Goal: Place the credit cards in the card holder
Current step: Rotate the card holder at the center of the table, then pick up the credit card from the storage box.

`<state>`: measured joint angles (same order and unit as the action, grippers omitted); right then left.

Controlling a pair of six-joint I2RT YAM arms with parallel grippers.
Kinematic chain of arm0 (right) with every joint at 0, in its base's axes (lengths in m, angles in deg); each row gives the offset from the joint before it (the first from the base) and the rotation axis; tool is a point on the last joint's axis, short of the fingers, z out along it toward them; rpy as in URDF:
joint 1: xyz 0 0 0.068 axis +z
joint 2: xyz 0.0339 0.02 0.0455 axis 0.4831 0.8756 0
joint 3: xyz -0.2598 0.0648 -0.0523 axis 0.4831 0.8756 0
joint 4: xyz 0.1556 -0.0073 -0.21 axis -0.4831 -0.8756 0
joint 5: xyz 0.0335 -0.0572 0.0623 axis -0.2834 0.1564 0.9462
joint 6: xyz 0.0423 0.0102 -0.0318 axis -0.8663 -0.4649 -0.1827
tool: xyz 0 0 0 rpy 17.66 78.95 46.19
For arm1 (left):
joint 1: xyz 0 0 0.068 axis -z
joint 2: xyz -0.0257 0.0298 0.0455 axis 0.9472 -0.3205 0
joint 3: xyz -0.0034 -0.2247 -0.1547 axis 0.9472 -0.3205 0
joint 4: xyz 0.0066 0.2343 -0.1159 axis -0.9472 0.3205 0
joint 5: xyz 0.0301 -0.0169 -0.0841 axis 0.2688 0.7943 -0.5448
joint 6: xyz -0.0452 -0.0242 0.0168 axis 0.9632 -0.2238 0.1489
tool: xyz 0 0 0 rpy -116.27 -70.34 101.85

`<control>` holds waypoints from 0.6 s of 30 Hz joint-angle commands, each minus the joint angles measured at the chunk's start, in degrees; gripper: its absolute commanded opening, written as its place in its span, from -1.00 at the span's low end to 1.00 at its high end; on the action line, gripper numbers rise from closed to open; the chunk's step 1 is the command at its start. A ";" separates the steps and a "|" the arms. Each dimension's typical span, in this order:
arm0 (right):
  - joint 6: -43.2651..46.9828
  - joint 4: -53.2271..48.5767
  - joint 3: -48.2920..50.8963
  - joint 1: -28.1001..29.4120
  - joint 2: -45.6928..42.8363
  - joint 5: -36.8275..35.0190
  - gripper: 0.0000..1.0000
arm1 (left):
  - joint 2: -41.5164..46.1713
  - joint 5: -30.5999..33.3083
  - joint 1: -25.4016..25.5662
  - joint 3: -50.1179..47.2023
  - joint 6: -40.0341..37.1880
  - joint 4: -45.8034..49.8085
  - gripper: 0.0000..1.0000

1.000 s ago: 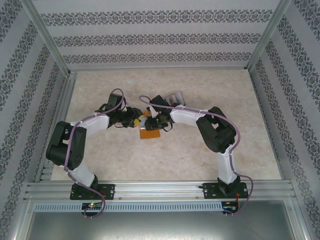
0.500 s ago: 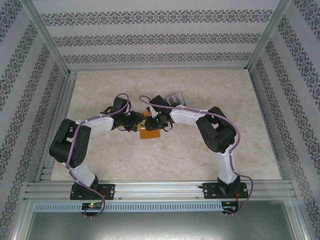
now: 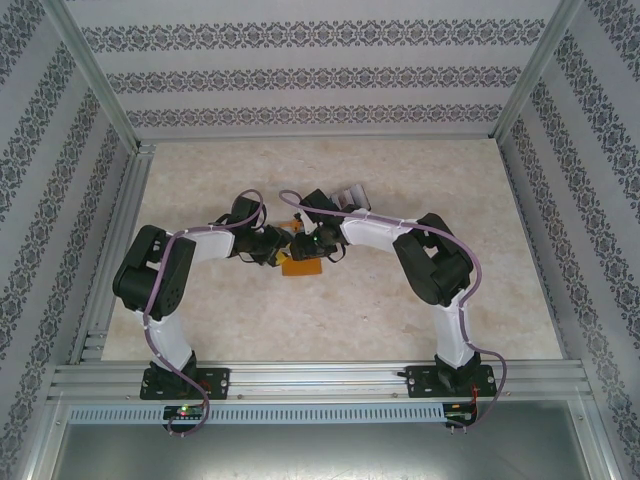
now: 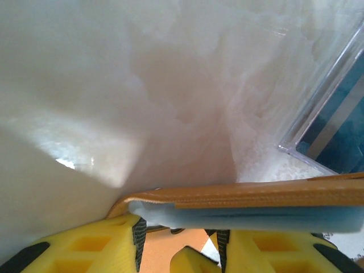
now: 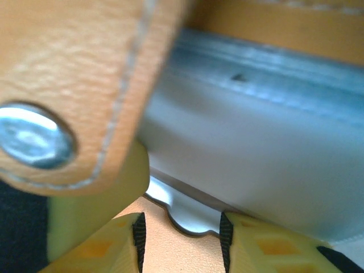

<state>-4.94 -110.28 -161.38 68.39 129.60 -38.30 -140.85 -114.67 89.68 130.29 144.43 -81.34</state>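
Note:
The orange card holder (image 3: 300, 267) lies mid-table, partly under both grippers. My left gripper (image 3: 283, 245) comes at it from the left and my right gripper (image 3: 303, 243) from the right, their tips almost touching. In the left wrist view the card holder's flap (image 4: 256, 196), with its pale blue pocket lining, lies across the tips of my left gripper (image 4: 177, 239), whose jaws stand apart. My right gripper (image 5: 182, 239) is open over the orange inside. A shiny metal strip with a scalloped edge sits beside the clear pocket. The flap (image 5: 68, 68) with a metal snap (image 5: 34, 136) hangs at the left.
A clear plastic case lies just behind the right arm's wrist. It has blue inside and stands right of the card holder. The marbled table (image 3: 420, 300) is ringed by metal rails and patterned walls.
The left arm has swung in toward the card holder, its elbow lifting and shifting right. The right arm and the card holder have stayed put.

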 commanded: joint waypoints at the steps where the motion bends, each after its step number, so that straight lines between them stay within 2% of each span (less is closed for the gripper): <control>1: 0.10 -0.84 -1.38 0.02 -3.48 0.97 -0.13 | -4.37 2.50 1.10 -1.36 -2.50 3.93 -0.17; 9: 0.72 -1.68 -1.14 -5.17 -13.04 2.55 -0.11 | -2.61 4.49 0.98 -1.98 -3.63 5.86 -0.17; 14: 1.93 -3.11 0.04 -12.14 -16.76 -0.39 -0.05 | -1.65 4.81 1.05 -2.46 -3.84 5.02 -0.17; 18: 1.77 -3.42 0.29 -19.07 -16.56 -1.11 -0.02 | -1.58 4.32 1.00 -2.77 -3.90 5.09 -0.17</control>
<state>-4.30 -112.34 -161.38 52.22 112.64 -37.60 -140.63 -114.47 89.87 130.12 142.22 -81.58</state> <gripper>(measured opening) 0.486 0.413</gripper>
